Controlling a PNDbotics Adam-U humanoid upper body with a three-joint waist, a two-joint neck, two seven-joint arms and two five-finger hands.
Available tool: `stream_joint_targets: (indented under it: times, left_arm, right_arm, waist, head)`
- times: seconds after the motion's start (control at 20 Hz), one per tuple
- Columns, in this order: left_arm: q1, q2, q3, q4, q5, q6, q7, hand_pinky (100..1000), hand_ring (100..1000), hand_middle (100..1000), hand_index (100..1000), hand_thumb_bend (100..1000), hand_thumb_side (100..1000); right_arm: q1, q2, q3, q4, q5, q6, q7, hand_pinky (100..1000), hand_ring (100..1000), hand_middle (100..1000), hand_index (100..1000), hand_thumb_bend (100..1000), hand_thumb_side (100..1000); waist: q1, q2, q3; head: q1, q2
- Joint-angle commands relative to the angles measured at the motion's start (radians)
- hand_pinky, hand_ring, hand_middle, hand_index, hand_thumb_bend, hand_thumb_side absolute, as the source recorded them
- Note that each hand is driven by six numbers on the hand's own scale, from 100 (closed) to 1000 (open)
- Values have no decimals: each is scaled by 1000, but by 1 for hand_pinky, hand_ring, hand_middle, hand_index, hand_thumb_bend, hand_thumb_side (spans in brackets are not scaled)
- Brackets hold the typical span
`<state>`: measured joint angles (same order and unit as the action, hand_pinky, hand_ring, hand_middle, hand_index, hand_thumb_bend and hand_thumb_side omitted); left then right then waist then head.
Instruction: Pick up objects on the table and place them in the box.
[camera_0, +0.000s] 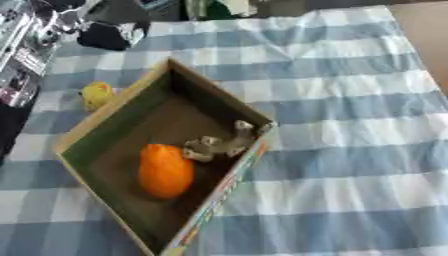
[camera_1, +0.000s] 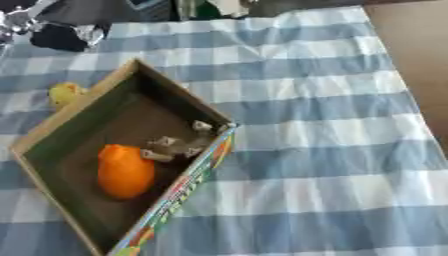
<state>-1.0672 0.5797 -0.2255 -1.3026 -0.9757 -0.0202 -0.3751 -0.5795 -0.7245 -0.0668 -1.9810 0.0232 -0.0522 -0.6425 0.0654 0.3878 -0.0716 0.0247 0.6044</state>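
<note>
Cardboard box (camera_0: 112, 118), open at the top, sits askew on a blue-and-white checked tablecloth (camera_0: 350, 125), its near right wall printed in bright colours. Inside it lies an orange object (camera_0: 164, 171), rounded and about as wide as long, resting on the box floor toward the near end. Just beside it, against the right wall, is a small greyish-tan thing (camera_0: 223, 143) with knobbly parts; what it is cannot be made out. Outside the box, touching or almost touching its far left wall, a small yellow object (camera_0: 96, 94) sits on the cloth. At the far left corner of the table there is something black and silver (camera_0: 109, 35), blurred; it is part of the robot's left arm, with its hand, while the right hand is out of view; how either hand is held cannot be told.
</note>
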Motion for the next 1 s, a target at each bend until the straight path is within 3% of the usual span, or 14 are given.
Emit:
stream_joint_targets:
  times: [0.05, 0.15, 0.5, 0.65, 0.8, 1.0]
  left_arm:
    - [-27, 22, 7, -5, -3, -10, -52, 764, 844, 821, 933, 268, 441]
    - [-29, 27, 7, -3, -19, -22, -96, 790, 853, 836, 945, 359, 460]
    - [-34, 45, 27, 7, -74, -55, -221, 830, 872, 861, 980, 521, 537]
    - [-35, 52, 37, 24, -89, -54, -268, 839, 879, 868, 988, 692, 609]
    - [-35, 53, 53, 50, -91, -37, -305, 835, 880, 863, 983, 737, 629]
    - [-33, 57, 74, 93, -100, -6, -344, 822, 870, 831, 989, 718, 607]
  right_arm:
    - [-4, -15, -7, -19, -5, 3, 5, 697, 779, 719, 789, 100, 688]
    - [-3, -14, -6, -19, -5, 4, 8, 697, 779, 716, 787, 100, 690]
    - [5, -11, -9, -19, -6, 11, 12, 695, 779, 713, 784, 100, 690]
    - [7, -11, -8, -19, -5, 13, 16, 695, 779, 711, 782, 100, 691]
    - [7, -9, -9, -19, -7, 15, 16, 695, 779, 710, 781, 100, 691]
    - [10, -8, -10, -19, -8, 17, 19, 695, 780, 708, 778, 100, 693]
  waist:
    - [-5, -22, 3]
    - [-5, -22, 5]
    - [-1, -23, 9]
    - [1, -22, 9]
    - [2, -22, 9]
    - [2, -20, 8]
  head:
    - [2, -13]
    - [1, -13]
    - [-4, -14]
    - [-6, -13]
    - [-8, -14]
    - [-10, -16]
